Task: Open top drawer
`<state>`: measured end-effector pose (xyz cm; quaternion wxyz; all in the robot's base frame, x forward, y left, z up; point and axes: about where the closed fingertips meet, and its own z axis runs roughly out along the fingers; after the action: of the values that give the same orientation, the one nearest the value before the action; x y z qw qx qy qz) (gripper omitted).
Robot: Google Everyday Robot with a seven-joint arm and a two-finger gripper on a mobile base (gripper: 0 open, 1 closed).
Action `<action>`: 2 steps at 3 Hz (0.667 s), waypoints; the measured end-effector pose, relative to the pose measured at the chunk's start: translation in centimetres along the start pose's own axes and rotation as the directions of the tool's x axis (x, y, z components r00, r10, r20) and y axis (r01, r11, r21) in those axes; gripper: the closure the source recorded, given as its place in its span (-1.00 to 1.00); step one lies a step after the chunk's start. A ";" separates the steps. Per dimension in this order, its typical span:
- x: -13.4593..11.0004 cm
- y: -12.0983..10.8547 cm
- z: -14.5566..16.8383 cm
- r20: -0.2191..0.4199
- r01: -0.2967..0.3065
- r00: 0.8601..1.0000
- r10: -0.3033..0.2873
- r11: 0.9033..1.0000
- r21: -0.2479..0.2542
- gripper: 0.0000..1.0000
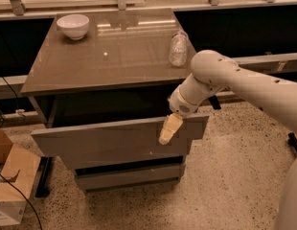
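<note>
Camera view: where is the gripper (166, 131)?
— Against the upper edge of the top drawer (100, 145), toward its 3 o'clock end, tip slanting down toward 7 o'clock. Whether it is clamped or spread, I cannot tell.
— And the drawer?
— It stands out toward 6 o'clock from under the surface (115, 66), a dark gap behind its front.
— Anything on top?
— A bowl (73, 26) at 10 o'clock and a bottle (178, 48) at 2 o'clock, well apart.
</note>
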<state>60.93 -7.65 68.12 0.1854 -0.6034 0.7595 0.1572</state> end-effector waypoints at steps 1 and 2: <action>1.6 0.3 0.4 -0.065 -0.035 0.997 0.032 0.998 -0.046 -0.62; 3.4 1.7 0.6 -0.132 -0.065 0.990 0.051 0.993 -0.097 -0.16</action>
<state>58.62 -9.88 66.06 0.1005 -0.5986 0.7781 0.1615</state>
